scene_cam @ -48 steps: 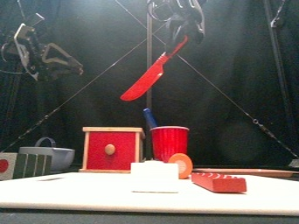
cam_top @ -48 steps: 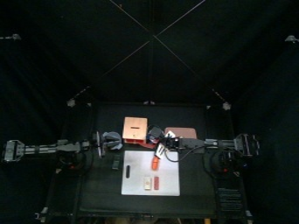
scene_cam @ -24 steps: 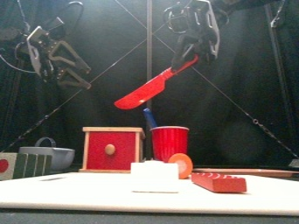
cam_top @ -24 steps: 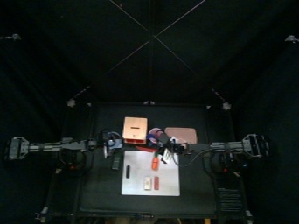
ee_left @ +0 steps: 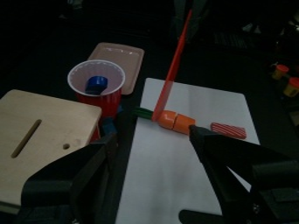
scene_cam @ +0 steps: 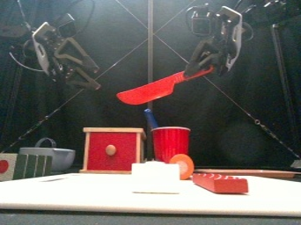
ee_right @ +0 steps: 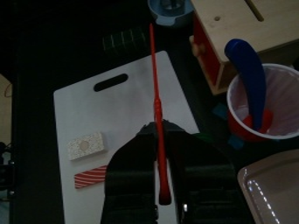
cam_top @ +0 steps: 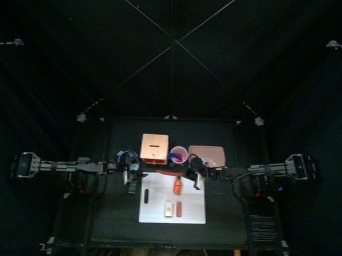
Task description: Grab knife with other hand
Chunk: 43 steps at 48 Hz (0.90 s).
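Front view: the knife (scene_cam: 153, 87) hangs level high above the red cup (scene_cam: 171, 142), right gripper (scene_cam: 207, 67) clamped on its handle. Left gripper (scene_cam: 73, 68) gapes wide beside the blade, empty: handover pending.

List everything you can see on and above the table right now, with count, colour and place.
knife: one, red, held in the air above the table by the right gripper
cutting board: one, white, table's front middle
cup: one, red, behind the board, a blue utensil standing in it
wooden box: one, red front, left of the cup
tray: one, pinkish, right of the cup
food pieces on the board: a white block, an orange carrot, a red-and-white strip
bowl: one, grey, far left in the front view
left gripper: open, empty, raised at the left
right gripper: shut on the knife's handle end
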### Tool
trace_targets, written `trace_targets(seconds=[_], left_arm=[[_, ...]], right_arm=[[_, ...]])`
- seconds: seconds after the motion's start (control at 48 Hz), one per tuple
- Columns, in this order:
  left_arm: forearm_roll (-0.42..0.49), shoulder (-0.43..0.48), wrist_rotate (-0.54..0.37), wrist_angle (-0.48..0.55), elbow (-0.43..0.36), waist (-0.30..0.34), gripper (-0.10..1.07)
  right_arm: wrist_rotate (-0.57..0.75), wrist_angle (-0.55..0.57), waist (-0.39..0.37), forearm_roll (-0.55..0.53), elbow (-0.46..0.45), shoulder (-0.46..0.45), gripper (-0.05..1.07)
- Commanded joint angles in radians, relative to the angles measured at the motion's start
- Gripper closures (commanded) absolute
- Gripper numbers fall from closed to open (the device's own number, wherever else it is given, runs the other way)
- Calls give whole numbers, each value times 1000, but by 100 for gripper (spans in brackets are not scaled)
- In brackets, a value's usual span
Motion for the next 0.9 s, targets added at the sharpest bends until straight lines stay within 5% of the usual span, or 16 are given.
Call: trace_targets(seconds=[0.0, 0.5, 0.875], left_arm=[[12, 31, -2, -3, -46, -5, 0], [14, 290, -3, -77, -204, -57, 0], [12, 436, -3, -95, -308, -87, 0]], right_arm=[[-3, -37, 0, -11, 8, -29, 70], [-5, -181, -15, -34, 190, -156, 70], [-5, -189, -17, -38, 227, -172, 70]])
